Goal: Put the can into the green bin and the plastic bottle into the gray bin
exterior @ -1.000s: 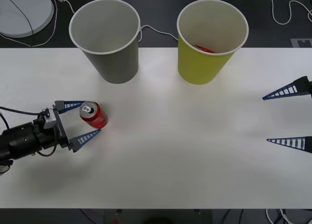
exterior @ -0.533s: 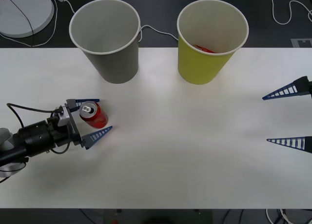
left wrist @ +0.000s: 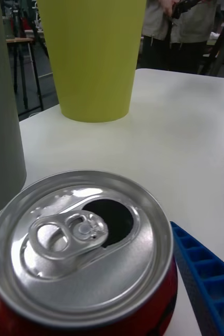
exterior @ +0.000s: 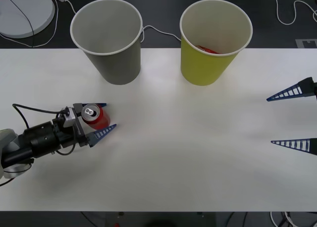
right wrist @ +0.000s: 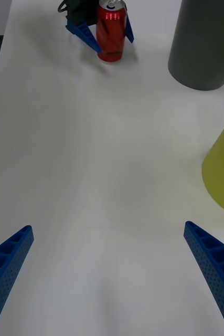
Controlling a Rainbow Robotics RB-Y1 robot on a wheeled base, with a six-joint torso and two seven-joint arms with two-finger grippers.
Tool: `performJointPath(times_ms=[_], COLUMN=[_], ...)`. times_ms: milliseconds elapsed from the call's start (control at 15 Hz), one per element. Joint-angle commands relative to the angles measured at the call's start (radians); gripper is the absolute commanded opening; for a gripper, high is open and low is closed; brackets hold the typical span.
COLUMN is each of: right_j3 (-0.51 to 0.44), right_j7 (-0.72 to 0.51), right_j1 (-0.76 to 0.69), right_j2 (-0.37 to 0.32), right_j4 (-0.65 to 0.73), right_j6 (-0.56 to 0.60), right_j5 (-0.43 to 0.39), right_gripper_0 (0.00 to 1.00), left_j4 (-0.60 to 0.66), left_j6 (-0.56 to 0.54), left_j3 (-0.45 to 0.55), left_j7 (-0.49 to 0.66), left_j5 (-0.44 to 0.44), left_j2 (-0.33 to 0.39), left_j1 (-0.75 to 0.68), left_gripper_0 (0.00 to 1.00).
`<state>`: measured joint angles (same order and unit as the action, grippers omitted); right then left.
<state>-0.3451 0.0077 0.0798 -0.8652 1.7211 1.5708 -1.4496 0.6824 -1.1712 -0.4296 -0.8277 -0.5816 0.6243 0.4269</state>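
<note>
Front view: ribbed left gripper [exterior: 97, 118] brackets the upright cylindrical can [exterior: 94, 116].

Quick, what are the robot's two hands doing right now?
Left gripper: open, fingers around the can, not squeezing yet.
Right gripper: open, holding nothing.

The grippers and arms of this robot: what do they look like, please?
The left gripper has two blue, ribbed, wedge-shaped fingers on a black cylindrical wrist with a grey bracket and a looping black cable. The right gripper has the same blue tapering fingers, perforated like a lattice.
</note>
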Motion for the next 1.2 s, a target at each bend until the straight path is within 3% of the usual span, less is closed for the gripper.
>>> performJointPath(times_ms=[67, 467, 800, 1200], right_j3=[0.000, 0.000, 0.000, 0.000], right_j7=[0.000, 0.000, 0.000, 0.000], right_j1=[0.000, 0.000, 0.000, 0.000], right_j2=[0.000, 0.000, 0.000, 0.000], right_j4=[0.000, 0.000, 0.000, 0.000], right_j6=[0.000, 0.000, 0.000, 0.000], right_j5=[0.000, 0.000, 0.000, 0.000], right_gripper_0=[1.00, 1.00, 1.00, 1.00], left_j4=[0.000, 0.011, 0.063, 0.247], left_j6=[0.001, -0.001, -0.001, 0.012], left_j3=[0.000, 0.000, -0.001, -0.003], left_j7=[0.001, 0.012, 0.056, 0.317], left_j5=[-0.001, -0.001, -0.034, -0.098], left_j2=[0.000, 0.006, 0.063, 0.195], left_j1=[0.000, 0.006, 0.004, -0.040], left_gripper_0=[0.00, 0.00, 0.00, 0.00])
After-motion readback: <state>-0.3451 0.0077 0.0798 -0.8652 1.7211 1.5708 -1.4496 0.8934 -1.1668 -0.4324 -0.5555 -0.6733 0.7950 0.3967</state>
